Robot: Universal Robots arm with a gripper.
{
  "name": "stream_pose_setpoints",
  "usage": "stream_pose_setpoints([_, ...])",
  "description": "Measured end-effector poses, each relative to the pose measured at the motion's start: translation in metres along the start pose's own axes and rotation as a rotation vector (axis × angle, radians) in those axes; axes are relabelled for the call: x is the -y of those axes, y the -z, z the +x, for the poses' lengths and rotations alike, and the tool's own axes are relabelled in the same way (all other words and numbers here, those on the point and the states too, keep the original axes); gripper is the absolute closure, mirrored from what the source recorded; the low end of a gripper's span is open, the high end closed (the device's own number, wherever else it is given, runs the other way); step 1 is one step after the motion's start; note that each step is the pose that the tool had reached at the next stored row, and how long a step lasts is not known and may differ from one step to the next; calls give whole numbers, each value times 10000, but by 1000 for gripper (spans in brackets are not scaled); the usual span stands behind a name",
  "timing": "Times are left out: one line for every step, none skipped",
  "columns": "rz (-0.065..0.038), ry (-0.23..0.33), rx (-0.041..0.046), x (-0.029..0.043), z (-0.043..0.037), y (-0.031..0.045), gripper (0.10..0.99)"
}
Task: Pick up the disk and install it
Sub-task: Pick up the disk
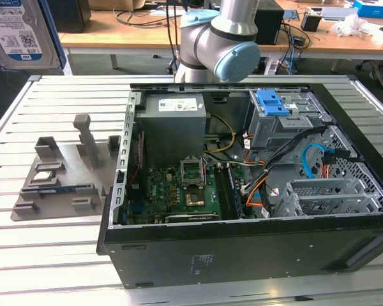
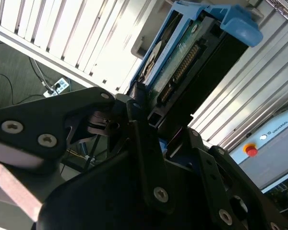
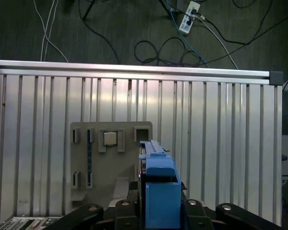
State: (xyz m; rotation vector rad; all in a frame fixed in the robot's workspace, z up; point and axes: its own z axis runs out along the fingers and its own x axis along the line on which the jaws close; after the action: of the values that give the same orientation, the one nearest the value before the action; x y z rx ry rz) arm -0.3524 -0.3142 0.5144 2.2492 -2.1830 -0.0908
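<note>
The flat silver disk [image 2: 182,62], clipped in its bright blue plastic carrier frame, is clamped at one end between the black fingers [image 2: 139,129] of the gripper [image 2: 144,112]. The jaws are closed against it. In the second wrist view its dark connector edge faces the camera. In the first wrist view the blue carrier [image 3: 161,191] stands edge-on in the gripper [image 3: 161,213], held in the air above the table.

In the exterior view the disk [image 1: 19,32] sits in the upper left corner of the frame, cut off by the frame's edges. Its white label with a blue band and barcodes faces the camera.

The ribbed aluminium table [image 1: 25,255] carries a flat grey fixture tray [image 1: 64,159] at the exterior view's left. In the tray lie a small square silvery chip [image 1: 46,176] and a thin dark strip [image 1: 60,189] with blue on it. Both also show in the first wrist view: the tray [image 3: 113,165], the chip [image 3: 110,138] and the strip [image 3: 90,158].

The open black computer case [image 1: 242,255] lies on its side and fills the centre and right of the exterior view. Inside it are:
- a grey power-supply box [image 1: 172,124] with a white label, at the upper left of the case;
- a green motherboard [image 1: 179,194] below that box;
- a grey metal drive cage [image 1: 274,127] at the upper right, topped by a blue plastic latch [image 1: 272,102];
- orange, blue and black cables [image 1: 306,159] across the case's right half.

The silver-grey arm [image 1: 220,44], with a pale blue joint cap, stands behind the case at the top centre and rises out of the frame. A wooden desk [image 1: 147,35] crosses the background.
</note>
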Motion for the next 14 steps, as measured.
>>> stream_pose_setpoints([0, 0, 0, -1, -1, 22, 722])
stream_pose_setpoints([0, -2, -1, -3, -3, 57, 722])
stream_pose_setpoints([0, -1, -1, -4, -4, 82, 722])
stream_pose_setpoints([-1, -2, -1, -4, -4, 93, 722])
stream_pose_setpoints([-1, -1, 0, -4, -5, 96, 722])
stream_pose_setpoints([1, -1, 0, -5, -4, 96, 722])
stream_pose_setpoints([1, -1, 0, -4, -4, 96, 722])
stream_pose_setpoints([0, -1, 0, -5, -4, 97, 722])
stream_pose_setpoints([0, -1, 0, -5, -4, 97, 722])
stream_pose_setpoints([0, -1, 0, -5, -4, 97, 722])
stream_pose_setpoints([0, -1, 0, -5, -4, 97, 722])
stream_pose_setpoints([0, -1, 0, -4, -4, 97, 722])
stream_pose_setpoints([0, -2, 0, -3, -5, 98, 722])
stream_pose_setpoints([-1, -2, -1, 2, -4, 98, 722])
